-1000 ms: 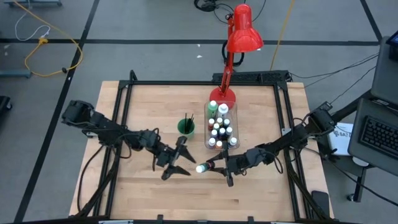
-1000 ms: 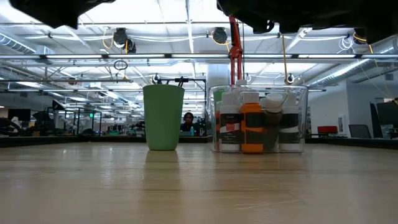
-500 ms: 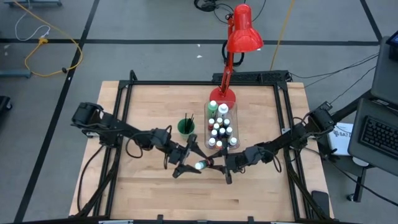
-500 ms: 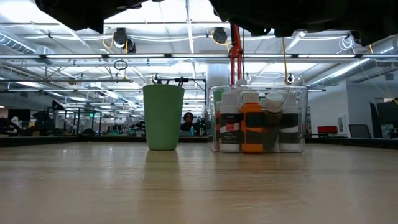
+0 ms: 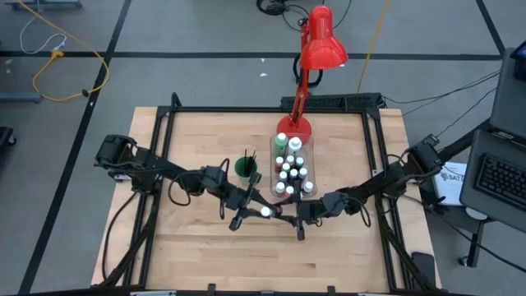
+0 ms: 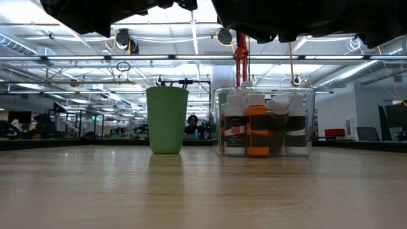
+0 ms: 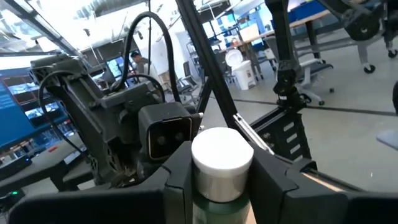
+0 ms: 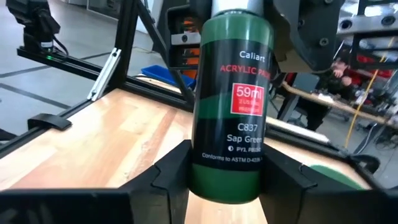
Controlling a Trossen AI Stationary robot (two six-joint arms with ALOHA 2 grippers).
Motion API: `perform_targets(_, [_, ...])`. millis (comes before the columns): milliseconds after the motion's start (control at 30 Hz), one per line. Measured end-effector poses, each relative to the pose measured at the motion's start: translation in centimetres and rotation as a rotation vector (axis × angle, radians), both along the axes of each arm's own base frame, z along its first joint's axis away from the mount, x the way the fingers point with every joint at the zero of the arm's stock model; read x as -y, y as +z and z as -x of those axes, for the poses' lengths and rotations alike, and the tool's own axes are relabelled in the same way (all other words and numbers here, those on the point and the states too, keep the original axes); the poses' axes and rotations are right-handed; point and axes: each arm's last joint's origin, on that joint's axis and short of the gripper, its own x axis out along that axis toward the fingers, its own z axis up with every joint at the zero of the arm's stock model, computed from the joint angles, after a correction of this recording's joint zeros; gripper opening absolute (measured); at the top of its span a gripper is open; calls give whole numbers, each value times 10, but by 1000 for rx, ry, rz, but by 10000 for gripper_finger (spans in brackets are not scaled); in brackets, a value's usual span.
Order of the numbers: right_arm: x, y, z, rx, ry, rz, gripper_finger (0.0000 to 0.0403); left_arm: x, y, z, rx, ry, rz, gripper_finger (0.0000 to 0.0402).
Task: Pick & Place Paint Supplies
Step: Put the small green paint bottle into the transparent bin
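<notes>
Held aloft mid-table: green paint bottle (image 8: 231, 93) (white cap (image 7: 222, 155)), clamped between right gripper (image 5: 289, 219) fingers, left gripper (image 5: 253, 213) fingers closing around its cap. Beyond: green cup (image 6: 167, 119), clear bin (image 6: 264, 122) of bottles, red lamp (image 5: 316, 49).

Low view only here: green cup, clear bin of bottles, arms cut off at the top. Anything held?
Observer: Yes. The right gripper holds a dark green plastic paint bottle, labelled Sap Green, by its body.
Operator: Left arm?
Observer: The left gripper has its jaws against that bottle's white cap, one on each side.
Operator: Where over the table?
Observer: Both meet just off the end of the clear rectangular plastic bin that lies farthest from the red desk lamp.
</notes>
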Motion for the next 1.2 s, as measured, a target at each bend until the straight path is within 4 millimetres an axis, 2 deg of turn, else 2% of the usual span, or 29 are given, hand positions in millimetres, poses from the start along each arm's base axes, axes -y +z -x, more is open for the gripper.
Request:
perform_targets(200, [0,-1,-1,-23,-21,-18,165,-6,9,4,2,8,8,95])
perform_targets(333, [-3,1,4,-61,-56,10,187,-13,19,12,-59,14,23,95])
perform_targets(533, [-7,5,19,-164,-154,39,209,-16,10,14,-144,41,-4,95])
perform_targets(667, [-13,9,36,-140,-226,-17,207,-20,8,14,-157,67,-5,95])
perform_targets(733, [-21,10,48,-115,-269,1,191,-26,8,13,-159,93,-4,95])
perform_targets(833, [-34,13,65,-61,-335,40,146,-42,8,10,-148,147,-20,95])
perform_targets(900, [-42,15,74,-31,-326,54,107,-56,8,1,-129,167,-13,95])
perform_targets(1067, [-56,16,85,-21,-260,126,14,-89,5,-32,-210,128,84,95])
perform_targets(1200, [-57,15,87,-24,-270,136,16,-94,-12,-58,-262,104,82,95])
